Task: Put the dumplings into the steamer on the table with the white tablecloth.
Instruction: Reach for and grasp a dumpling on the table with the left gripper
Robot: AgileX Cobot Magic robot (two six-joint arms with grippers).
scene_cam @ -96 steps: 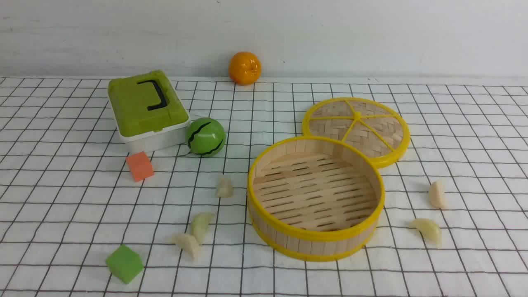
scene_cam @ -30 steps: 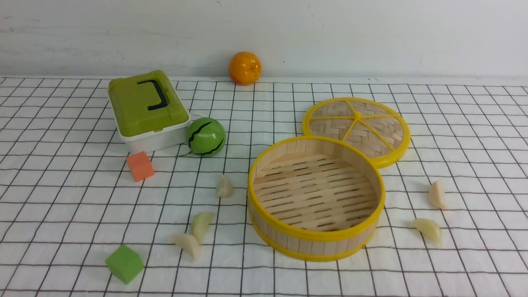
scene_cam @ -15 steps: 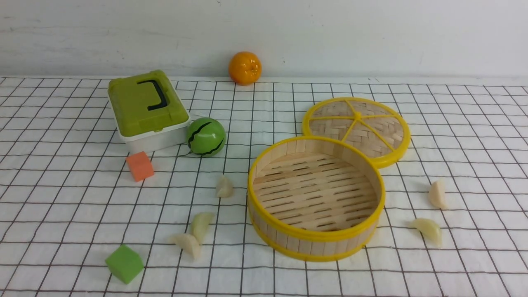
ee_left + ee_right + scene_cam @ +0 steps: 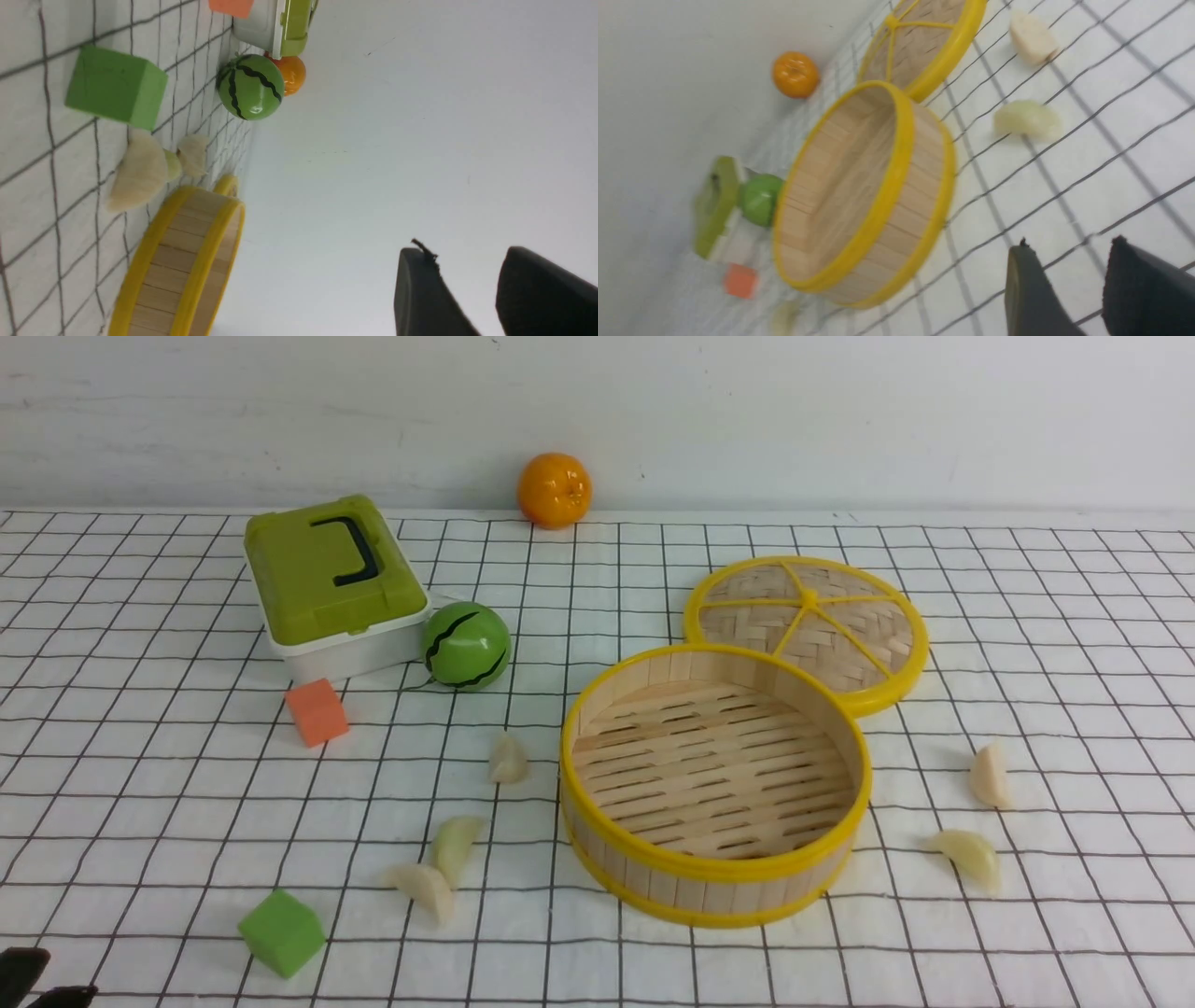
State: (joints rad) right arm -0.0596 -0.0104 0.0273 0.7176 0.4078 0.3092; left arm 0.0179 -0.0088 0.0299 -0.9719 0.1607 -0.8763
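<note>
Gaping empty, the left gripper (image 4: 467,280) hangs at the cloth's (image 4: 149,821) 7 o'clock corner, the green cube (image 4: 281,931) between it and the nearest of three dumplings (image 4: 425,889) lying at 8 to 9 o'clock of the steamer (image 4: 714,875); the right gripper (image 4: 1069,266), likewise spread and empty, faces bare cloth before the other two at the steamer's 3 to 4 o'clock. The steamer is empty, its lid (image 4: 808,625) at its 1 o'clock; farther out an orange cube (image 4: 316,711), melon ball (image 4: 465,646) and green-lidded box (image 4: 327,583) stand at 10 o'clock, an orange (image 4: 555,489) at 11 by the wall (image 4: 840,420).
</note>
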